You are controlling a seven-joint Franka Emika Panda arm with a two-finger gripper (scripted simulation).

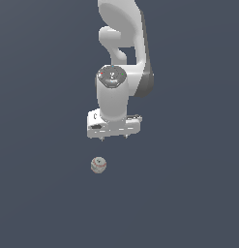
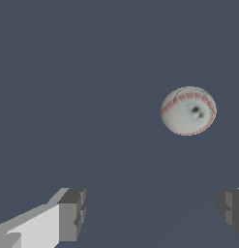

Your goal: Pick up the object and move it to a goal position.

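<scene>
I see a plain dark blue-grey surface [image 1: 38, 193] filling both views, unmarked and without visible edges. One thing lies on it: a small white ball [image 1: 98, 164] with thin red stitching, resting alone.

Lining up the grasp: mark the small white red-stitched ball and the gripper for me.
Small white ball with red stitching [image 2: 188, 111]: wrist view, middle of its visible face.
White gripper [image 1: 113, 138]: exterior view, midway between its fingertips, jaws apart.
</scene>
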